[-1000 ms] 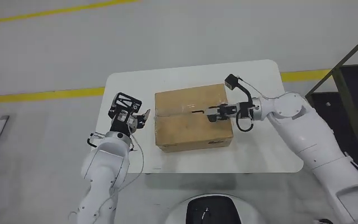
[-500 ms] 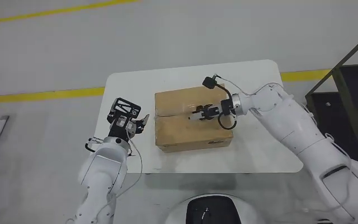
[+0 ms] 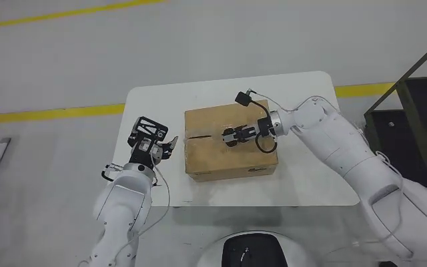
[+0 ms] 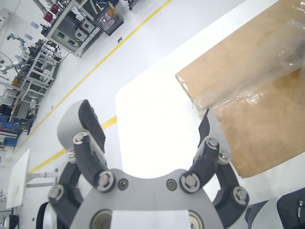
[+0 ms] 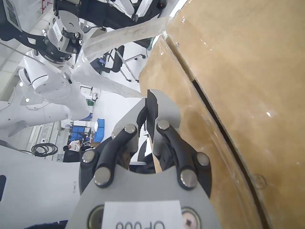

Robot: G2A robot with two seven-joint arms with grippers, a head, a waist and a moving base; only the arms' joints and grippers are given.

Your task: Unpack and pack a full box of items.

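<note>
A brown cardboard box [image 3: 230, 159] lies in the middle of the white table [image 3: 307, 100], its two top flaps meeting at a dark seam. My right gripper [image 3: 227, 136] sits over that seam, shut on a strip of clear tape [image 5: 119, 36] that curls up off the box [image 5: 238, 48] in a loop back to the right gripper [image 5: 146, 103]. The lifted tape [image 4: 274, 55] also arches over the box top [image 4: 250, 110]. My left gripper [image 3: 163, 143] hovers just off the box's left end, open, with nothing between its fingers [image 4: 91, 120].
Bare table lies to the left of the box and along its front and right. A yellow floor line [image 3: 60, 115] runs behind the table, and a dark metal frame [image 3: 400, 87] stands past the table's right edge.
My right gripper has travelled left along the box seam and has only now shut on the tape. The left gripper has barely shifted.
</note>
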